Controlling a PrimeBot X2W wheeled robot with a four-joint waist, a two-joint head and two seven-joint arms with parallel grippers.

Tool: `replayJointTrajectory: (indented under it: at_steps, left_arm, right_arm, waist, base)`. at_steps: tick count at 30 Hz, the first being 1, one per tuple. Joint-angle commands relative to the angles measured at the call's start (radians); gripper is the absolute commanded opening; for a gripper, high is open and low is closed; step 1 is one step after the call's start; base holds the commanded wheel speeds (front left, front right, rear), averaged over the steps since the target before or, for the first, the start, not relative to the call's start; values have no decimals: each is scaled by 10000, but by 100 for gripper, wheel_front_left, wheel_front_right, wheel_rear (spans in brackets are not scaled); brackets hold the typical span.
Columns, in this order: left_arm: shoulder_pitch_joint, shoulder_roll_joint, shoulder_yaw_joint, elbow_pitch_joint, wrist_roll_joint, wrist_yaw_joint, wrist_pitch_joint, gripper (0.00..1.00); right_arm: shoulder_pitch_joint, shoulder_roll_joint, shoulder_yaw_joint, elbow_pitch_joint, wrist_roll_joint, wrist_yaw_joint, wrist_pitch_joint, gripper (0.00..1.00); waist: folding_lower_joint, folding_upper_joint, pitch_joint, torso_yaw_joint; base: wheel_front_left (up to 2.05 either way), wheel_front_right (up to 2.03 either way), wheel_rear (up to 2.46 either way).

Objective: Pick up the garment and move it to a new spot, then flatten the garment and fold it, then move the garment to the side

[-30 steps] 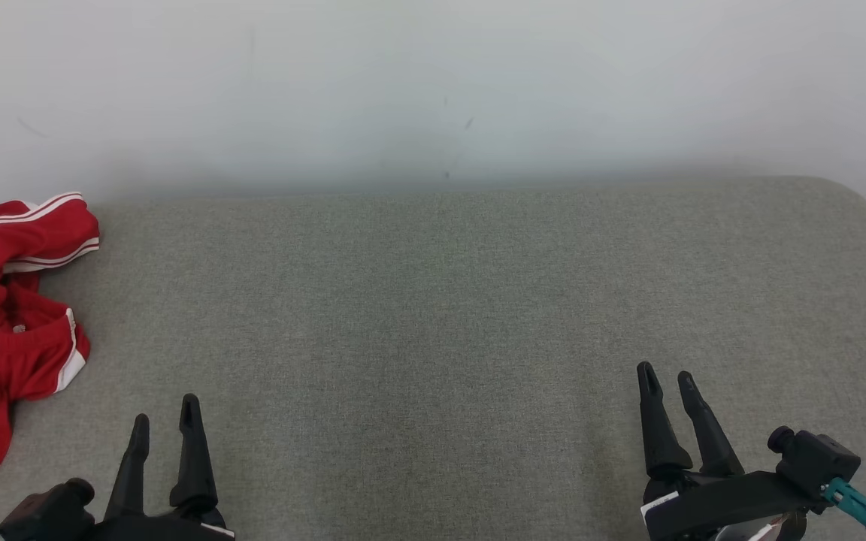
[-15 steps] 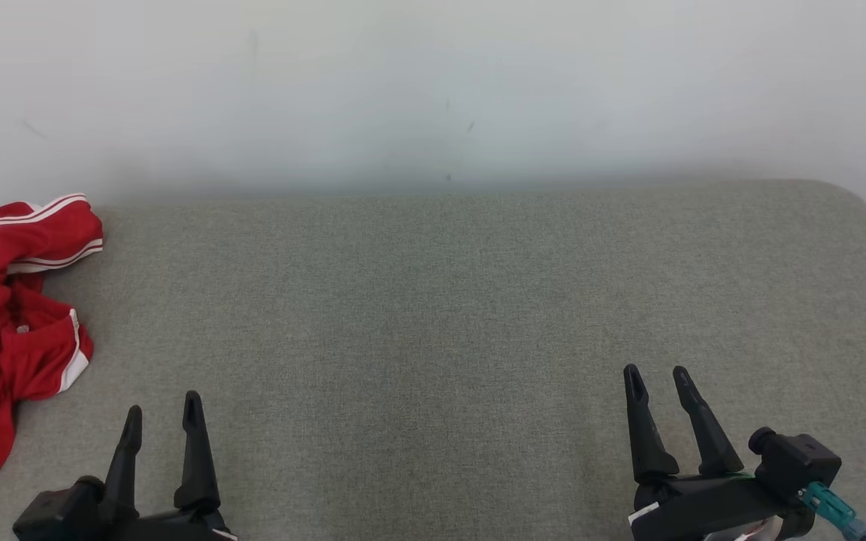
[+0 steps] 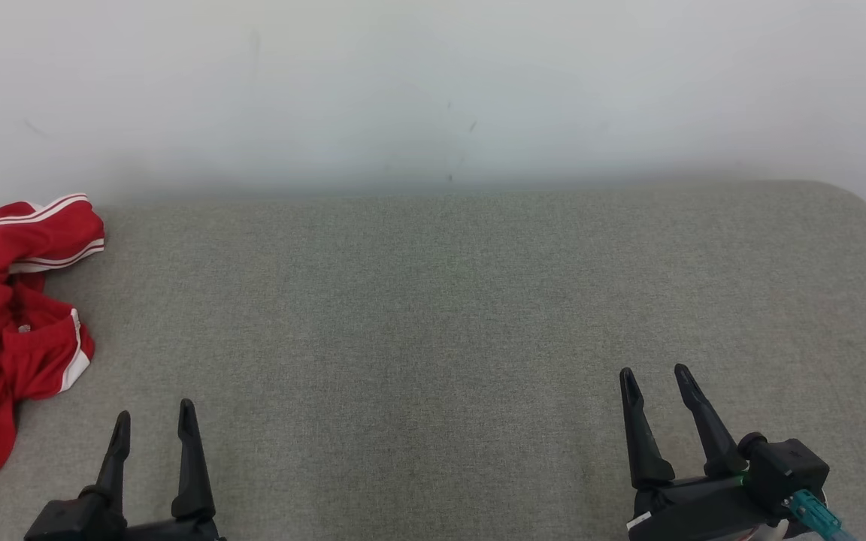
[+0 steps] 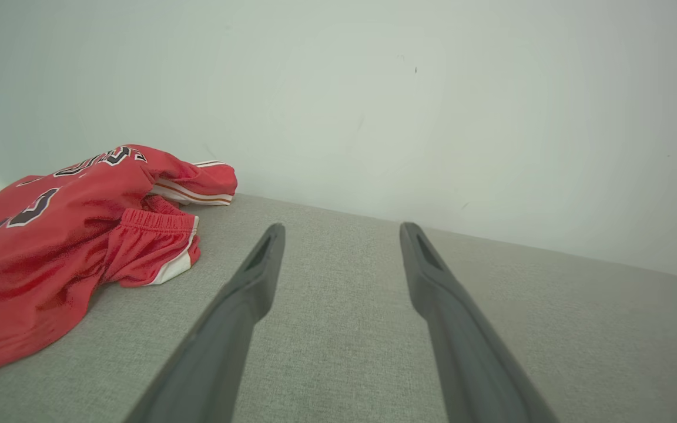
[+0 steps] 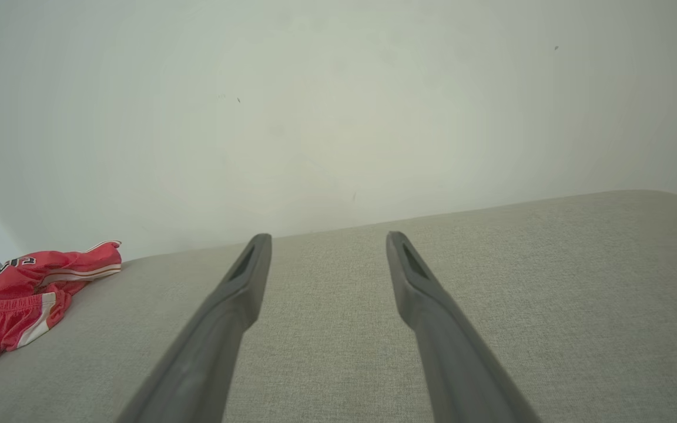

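- Background: a plain pale wall (image 3: 433, 90) rises directly behind a grey, fabric-covered padded surface (image 3: 433, 315), which spans the head view from side to side.
- Edges: the far edge of the padded surface meets the wall. Its far right corner (image 3: 858, 207) is rounded, and a thin strip of darker floor shows just beyond it.
- Task object: one red jersey (image 3: 4, 330) with white-striped trim and black-and-white lettering lies crumpled at the left end of the padded surface, cut by the left border of the head view. Its upper fold lies close to the wall.
- The left wrist view shows the red jersey (image 4: 50, 247) to the left of the fingers and apart from them. The right wrist view shows it (image 5: 21, 288) far off to the left.
- Open room: the middle and right of the padded surface lie bare.
- Left hand (image 3: 155, 409): one, at the lower left, fingers spread wide and holding nothing (image 4: 342, 226), near the jersey but not touching it.
- Right hand (image 3: 655, 370): one, at the lower right, fingers spread wide and holding nothing (image 5: 328, 235), well apart from the jersey.
- A teal connector (image 3: 816, 515) projects from the right wrist housing.
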State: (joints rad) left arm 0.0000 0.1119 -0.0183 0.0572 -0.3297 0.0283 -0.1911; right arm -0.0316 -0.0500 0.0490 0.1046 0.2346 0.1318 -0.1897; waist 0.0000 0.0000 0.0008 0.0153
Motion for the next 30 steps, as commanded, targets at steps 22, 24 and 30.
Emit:
replayJointTrajectory:
  at_steps: [22,24,30]
  left_arm:
    - [361,225,-38,-167,1916,773,608,100]
    - [392,253,-76,-315,2084,783,644,100]
    - [531,389,-212,-617,2230,559,604,100]
  right_arm:
    - [18,-3,-625,497,-2117,-18,-504,100]
    - [-4,-2,-686,507,-2317,-19,-490,100]
    - [-14,-1,-759,439,-2723,-20,-425,100]
  waist:
    - [0,0,-32,-76]
    - [0,0,-29,-78]
    - [0,0,-22,-94]
  base:
    - [0,0,0]
    - [0,0,0]
    - [0,0,0]
